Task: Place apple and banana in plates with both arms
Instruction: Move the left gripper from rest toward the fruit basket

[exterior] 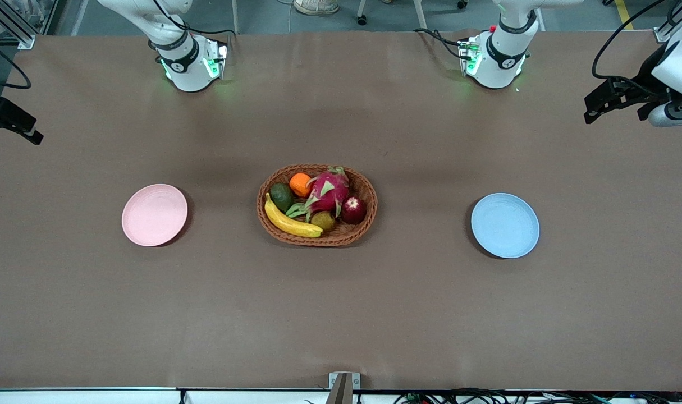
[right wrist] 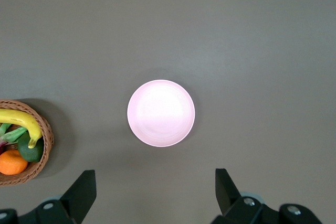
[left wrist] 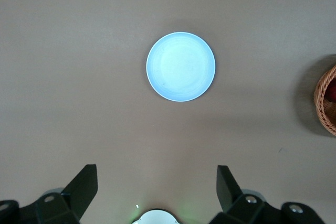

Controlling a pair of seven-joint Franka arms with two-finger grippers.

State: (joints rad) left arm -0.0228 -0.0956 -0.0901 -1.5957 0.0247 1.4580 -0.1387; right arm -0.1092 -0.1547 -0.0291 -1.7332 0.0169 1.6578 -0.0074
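The dark red apple (exterior: pixel 353 209) and the yellow banana (exterior: pixel 289 220) lie in a brown wicker basket (exterior: pixel 318 240) at the table's middle. The light pink plate (exterior: pixel 154 214) lies toward the right arm's end and also shows in the right wrist view (right wrist: pixel 160 113). The light blue plate (exterior: pixel 505 225) lies toward the left arm's end and also shows in the left wrist view (left wrist: pixel 180 66). Both plates hold nothing. My left gripper (exterior: pixel 593 111) is open, high over the left arm's end of the table. My right gripper (exterior: pixel 21 129) is open, high over the right arm's end.
The basket also holds a pink dragon fruit (exterior: pixel 329 191), an orange (exterior: pixel 300 184), a dark green avocado (exterior: pixel 281 196) and a small brownish fruit (exterior: pixel 323 220). The basket's edge shows in the left wrist view (left wrist: pixel 326 103), and with the banana (right wrist: pixel 23 121) in the right wrist view.
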